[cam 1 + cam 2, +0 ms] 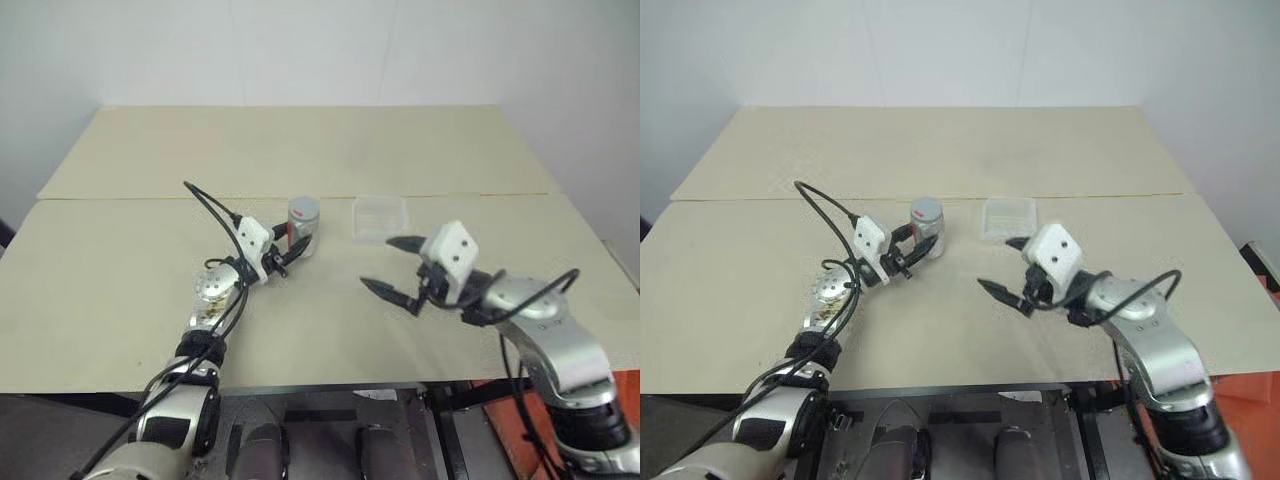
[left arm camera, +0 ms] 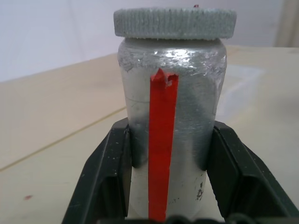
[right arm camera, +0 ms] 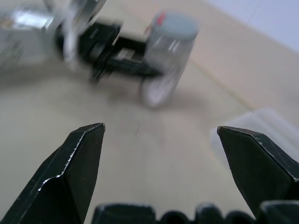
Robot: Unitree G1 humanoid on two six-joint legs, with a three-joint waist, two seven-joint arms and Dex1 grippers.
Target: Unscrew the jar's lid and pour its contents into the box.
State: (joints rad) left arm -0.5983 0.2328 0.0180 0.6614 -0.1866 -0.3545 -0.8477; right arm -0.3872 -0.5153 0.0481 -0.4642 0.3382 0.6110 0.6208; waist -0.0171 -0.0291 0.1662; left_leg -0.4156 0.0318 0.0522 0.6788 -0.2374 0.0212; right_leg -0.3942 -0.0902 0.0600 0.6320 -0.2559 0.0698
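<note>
- The small shiny silver-grey cylindrical jar [image 1: 303,229] with a red stripe down its side is held just above the beige counter [image 1: 120,280], near its middle, just this side of the seam that runs across the top.
- The jar's long axis runs up and down; in the head views it looks upright, and in the right wrist view it appears to lean a little, though I cannot tell whether that is only the camera's angle.
- The round grey ribbed lid [image 2: 174,23] sits on top of the jar, mouth end up, with a red patch on its top face.
- The left end effector [image 1: 285,251] is closed on the jar: its two black fingers [image 2: 105,177] press against opposite sides of the jar's lower body, with the red stripe facing the wrist camera between them.
- The left end effector reaches in roughly level from the robot's left side of the jar.
- The small shallow clear plastic box [image 1: 380,216], roughly square with rounded corners, lies flat on the counter to the jar's right, near it but not touching.
- The right end effector [image 1: 392,264] hangs above the counter in front of the box, fingers spread wide with nothing between them, pointing toward the jar.
- The jar's contents cannot be seen.
</note>
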